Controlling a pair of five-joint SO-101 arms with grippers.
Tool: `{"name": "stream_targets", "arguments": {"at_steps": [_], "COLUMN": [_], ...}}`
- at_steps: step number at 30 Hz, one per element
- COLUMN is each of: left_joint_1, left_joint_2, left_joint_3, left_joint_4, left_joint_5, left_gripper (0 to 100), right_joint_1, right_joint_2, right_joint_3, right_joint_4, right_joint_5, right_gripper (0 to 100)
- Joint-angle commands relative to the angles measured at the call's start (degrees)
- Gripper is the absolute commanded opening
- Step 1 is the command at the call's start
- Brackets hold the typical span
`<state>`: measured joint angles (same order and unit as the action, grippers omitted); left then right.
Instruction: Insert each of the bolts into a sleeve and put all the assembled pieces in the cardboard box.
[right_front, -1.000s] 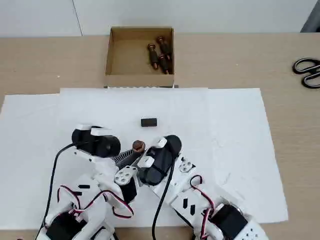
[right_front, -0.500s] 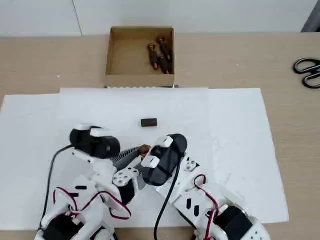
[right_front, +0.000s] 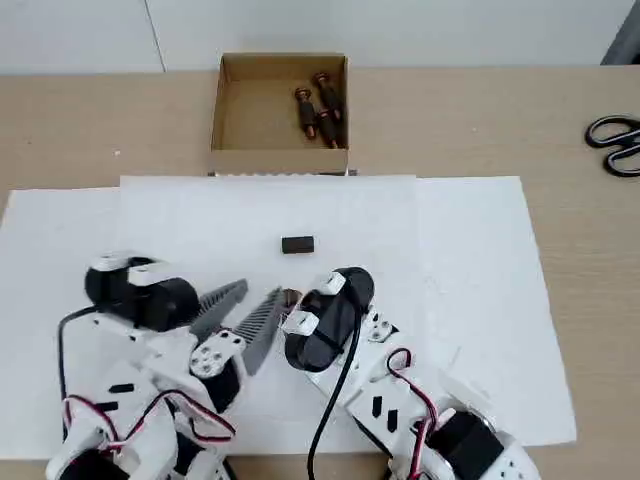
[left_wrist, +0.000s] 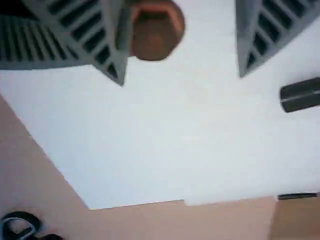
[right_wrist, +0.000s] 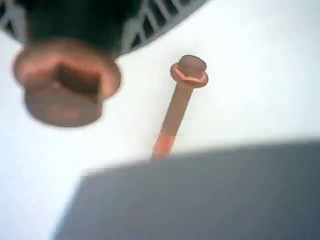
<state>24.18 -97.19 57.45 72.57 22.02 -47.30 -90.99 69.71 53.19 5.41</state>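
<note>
My left gripper (right_front: 261, 289) (left_wrist: 181, 75) hangs open over the white paper, its grey ribbed fingers (right_front: 225, 300) spread wide. Just beside its fingertips is a copper bolt (right_front: 290, 297) (left_wrist: 155, 32) (right_wrist: 65, 87) with a dark sleeve around its shaft. My right gripper (right_front: 296, 308) is shut on that bolt above the paper. A second bolt (right_wrist: 180, 105) lies bare on the paper below my right gripper. One loose black sleeve (right_front: 297, 244) (left_wrist: 300, 95) rests on the paper toward the cardboard box (right_front: 235, 110). The box holds assembled pieces (right_front: 318, 105).
White paper (right_front: 460, 260) covers the near half of the wooden table. Scissors (right_front: 615, 142) (left_wrist: 20, 225) lie at the far right edge. Both arm bases crowd the front edge.
My left gripper has opened, let go of the bolt and drawn back to the left. The right gripper keeps the bolt and has barely moved.
</note>
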Motion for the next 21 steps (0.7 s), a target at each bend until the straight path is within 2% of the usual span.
{"name": "stream_targets", "arguments": {"at_steps": [1, 4, 9, 13, 18, 21], "left_joint_1": [-4.22, -6.68, -13.36, -20.48, -27.60, -28.75], "left_joint_2": [0.09, 0.09, 0.00, 0.00, 0.00, 0.00], "left_joint_3": [-1.71, -0.13, 9.01, 17.71, 25.27, 29.85], "left_joint_4": [0.97, 0.97, 0.70, -0.53, -8.79, -12.13], "left_joint_5": [-2.46, -4.04, -13.98, -17.14, -18.90, -18.90], "left_gripper": [10, 0, 1, 1, 1, 1], "right_joint_1": [1.45, 4.79, 13.14, 19.30, 23.08, 24.66], "right_joint_2": [0.13, 0.13, 0.48, 4.09, 20.09, 33.54], "right_joint_3": [-3.25, -3.25, -3.34, -4.92, -13.80, -23.03], "right_joint_4": [-1.45, -1.45, -1.63, -7.16, -14.90, -16.92], "right_joint_5": [0.44, 0.44, 0.00, 0.00, -0.09, -1.85], "right_gripper": [0.3, 0.3, 0.3, 0.3, 0.3, 0.3]}}
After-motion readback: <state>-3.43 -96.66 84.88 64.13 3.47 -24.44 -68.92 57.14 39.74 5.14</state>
